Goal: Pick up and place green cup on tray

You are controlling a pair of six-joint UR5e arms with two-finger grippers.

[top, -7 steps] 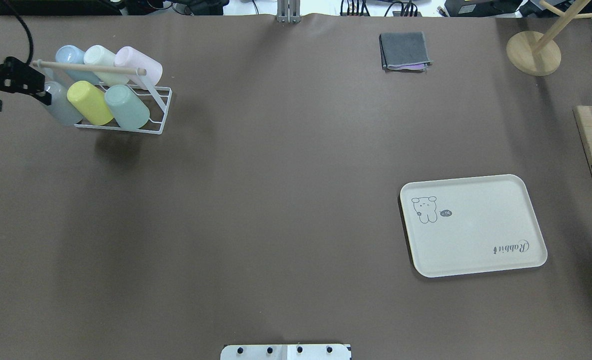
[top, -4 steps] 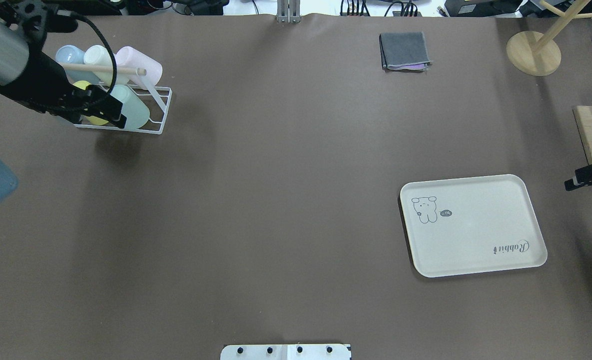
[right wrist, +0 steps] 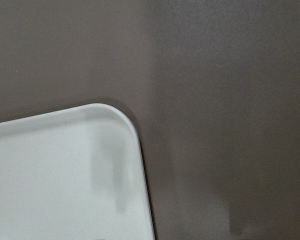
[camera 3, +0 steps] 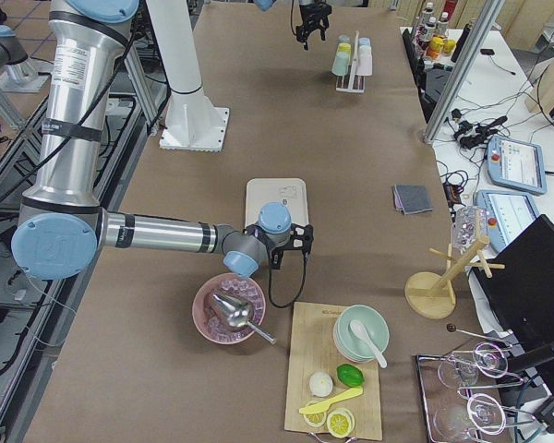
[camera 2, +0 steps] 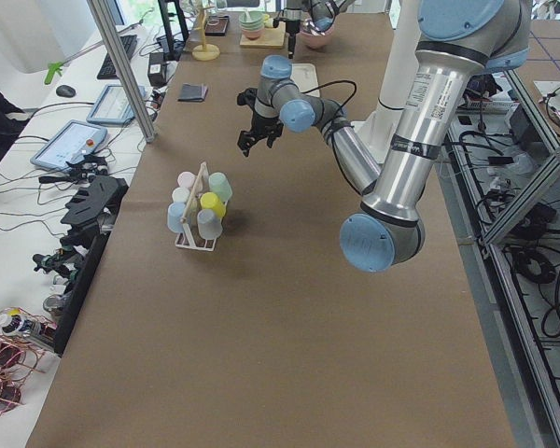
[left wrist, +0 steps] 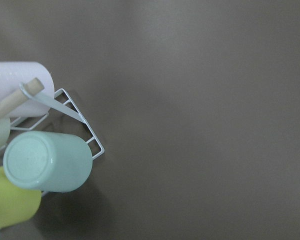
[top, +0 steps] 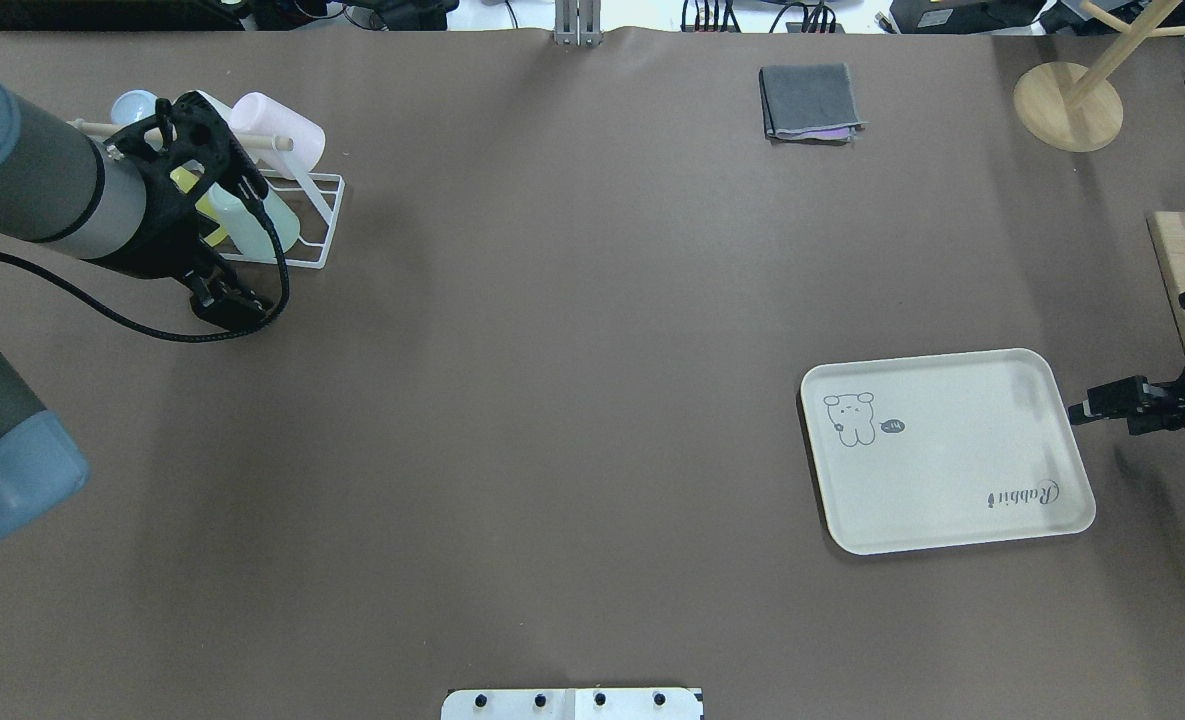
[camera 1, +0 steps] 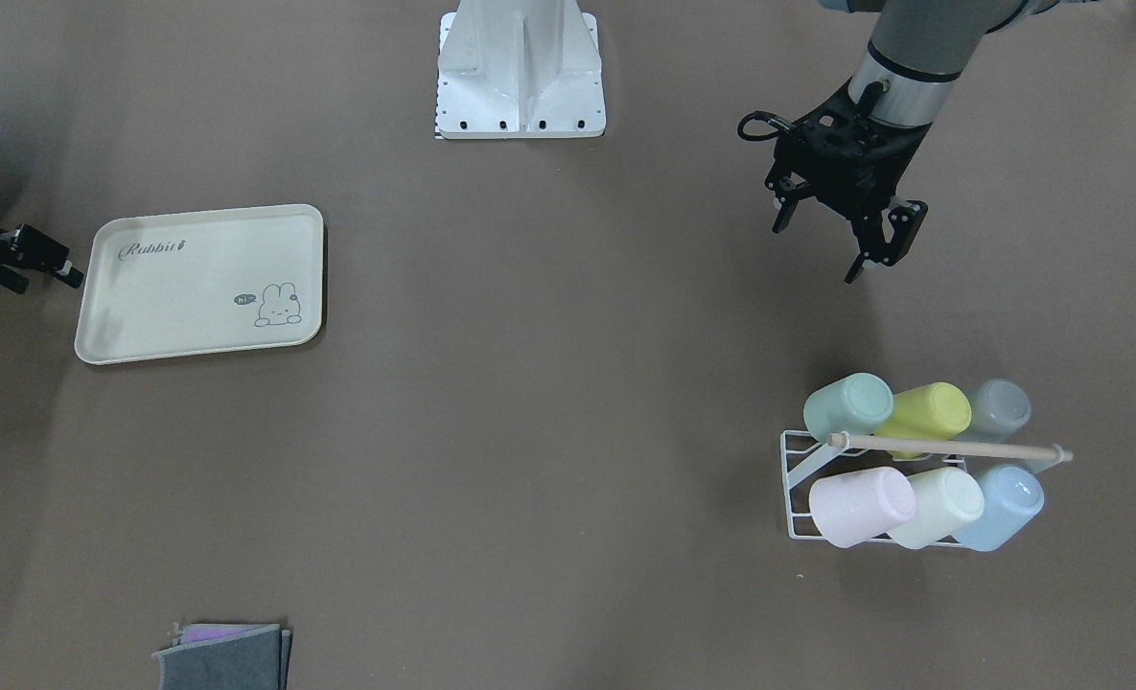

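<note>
**While the left gripper hangs short of the rack, the green cup lies just beyond it**

Since the whole table [top: 572, 330] separates the two ends of this job, I read the cup as the left arm's pick. The tray [top: 952, 480] lies bare near the right end. The right gripper [top: 1102, 406] sits just beside the tray's outer edge, and its jaws stand wide open.

At the left end stands the white wire rack [camera 1: 798, 465], holding six cups in two rows under a wooden rod. The green cup [camera 1: 847, 406] is in the row nearer the robot. It is the end cup on the side toward the table's middle, and the yellow-green cup [camera 1: 927, 414] touches it on the other side.

From my wrist feed the green cup [left wrist: 47, 161] shows its closed base to the camera. I judge it sits mouth-down and tilted, with its long axis leaning up toward the rod.

The left gripper [camera 1: 815, 255] hangs raised on the robot's side of the rack, apart from it. Its fingers are spread wide and hold nothing. The cup lies ahead of it, away from the base and lower. The reach should go forward and down, with the jaws straddling the cup's round wall.
</note>
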